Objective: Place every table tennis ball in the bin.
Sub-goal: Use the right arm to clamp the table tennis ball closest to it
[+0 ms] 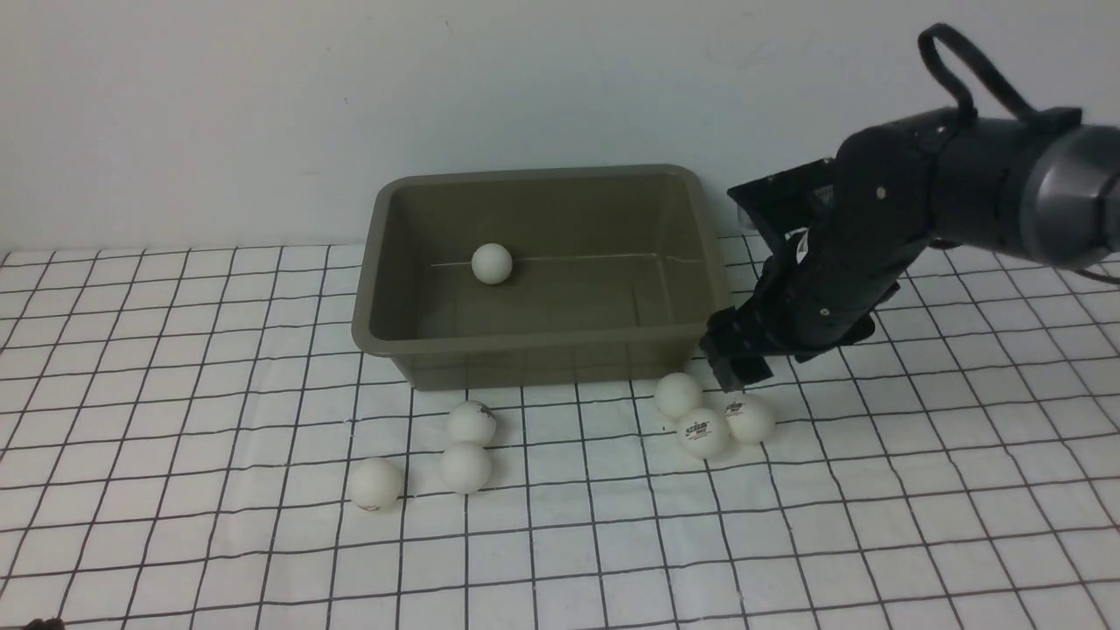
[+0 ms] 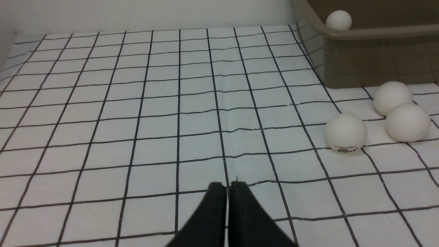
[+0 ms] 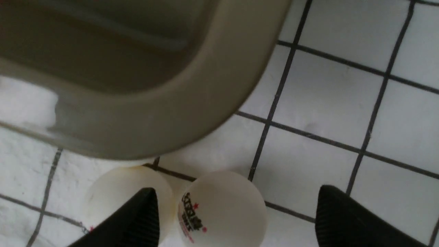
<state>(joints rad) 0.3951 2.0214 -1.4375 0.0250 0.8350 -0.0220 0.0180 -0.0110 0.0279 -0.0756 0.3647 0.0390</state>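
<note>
A lab-style robot test bench: I work above a flat white cloth (image 1: 175, 367) ruled in a black grid, with a plain pale wall (image 1: 262, 87) at its far edge. My black, screw-studded right arm (image 1: 945, 192) hangs on the right, beside an olive bin (image 1: 542, 367) and loose table tennis balls (image 1: 703, 432).

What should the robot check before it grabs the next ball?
1. Right claw open: ok.
2. Logo ball between its fingers: ok.
3. Neighbour ball clear of the fingers: not ok, one finger looks to be over it.
4. Claw low enough to grip: not yet.
5. Bin has room: ok, only one ball inside.
6. Left claw out of the way: ok, shut.
</note>
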